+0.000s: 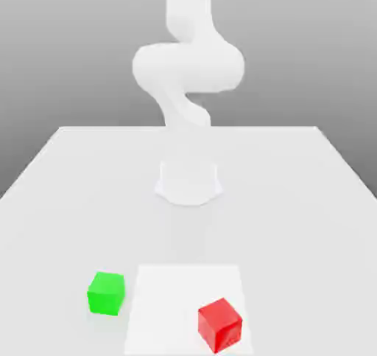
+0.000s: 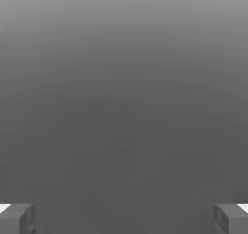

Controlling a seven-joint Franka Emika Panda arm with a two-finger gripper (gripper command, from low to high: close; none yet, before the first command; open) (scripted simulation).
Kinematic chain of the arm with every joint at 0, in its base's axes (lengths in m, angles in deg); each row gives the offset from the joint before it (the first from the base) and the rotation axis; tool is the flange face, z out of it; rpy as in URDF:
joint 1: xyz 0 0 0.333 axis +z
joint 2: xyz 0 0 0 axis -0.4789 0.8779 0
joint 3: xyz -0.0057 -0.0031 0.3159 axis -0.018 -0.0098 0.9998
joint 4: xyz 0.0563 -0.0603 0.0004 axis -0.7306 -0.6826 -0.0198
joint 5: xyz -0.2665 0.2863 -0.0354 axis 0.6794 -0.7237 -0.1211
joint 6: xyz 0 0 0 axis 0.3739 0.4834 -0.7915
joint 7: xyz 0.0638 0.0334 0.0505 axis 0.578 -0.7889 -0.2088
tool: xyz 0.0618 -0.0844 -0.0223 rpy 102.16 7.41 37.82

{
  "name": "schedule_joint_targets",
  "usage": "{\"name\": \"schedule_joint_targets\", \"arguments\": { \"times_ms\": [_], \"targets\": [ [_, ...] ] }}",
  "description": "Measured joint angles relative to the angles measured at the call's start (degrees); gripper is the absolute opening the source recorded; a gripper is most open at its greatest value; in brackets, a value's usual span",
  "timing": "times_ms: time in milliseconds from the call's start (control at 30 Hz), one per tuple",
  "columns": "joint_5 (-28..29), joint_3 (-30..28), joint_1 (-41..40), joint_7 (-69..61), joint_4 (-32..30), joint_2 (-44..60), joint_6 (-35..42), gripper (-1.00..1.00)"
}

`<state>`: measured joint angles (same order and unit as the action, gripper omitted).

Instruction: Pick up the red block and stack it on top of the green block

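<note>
Red block [image 1: 220,325], nearest the exterior camera, rests flat on a pale square patch [image 1: 169,295] of the white table [image 1: 294,200], turned slightly so that one vertical edge faces the viewer. Green block [image 1: 106,293] sits on the bare table just off that patch, toward the exterior view's left; the two cubes are apart and not touching, and neither is stacked on the other. Behind them, the arm's round base [image 1: 188,181] stands on the table, and the white arm [image 1: 188,60] rises and curls above it.

In the hand view, the gripper [image 2: 124,218] is spread wide: its two grey fingertips [image 2: 17,218] appear at opposite edges of the picture with nothing held between them. Both blocks lie clear of the fingers, in contact with neither, and only plain grey background lies ahead of the gripper.
</note>
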<state>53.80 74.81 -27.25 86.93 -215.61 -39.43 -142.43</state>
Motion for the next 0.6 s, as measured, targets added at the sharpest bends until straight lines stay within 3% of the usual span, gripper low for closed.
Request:
{"name": "schedule_joint_targets", "arguments": {
  "times_ms": [600],
  "targets": [
    [-2.5, -2.7, 7.1, -18.3, -7.7, 37.8, -15.0, 0.0]
  ]
}}
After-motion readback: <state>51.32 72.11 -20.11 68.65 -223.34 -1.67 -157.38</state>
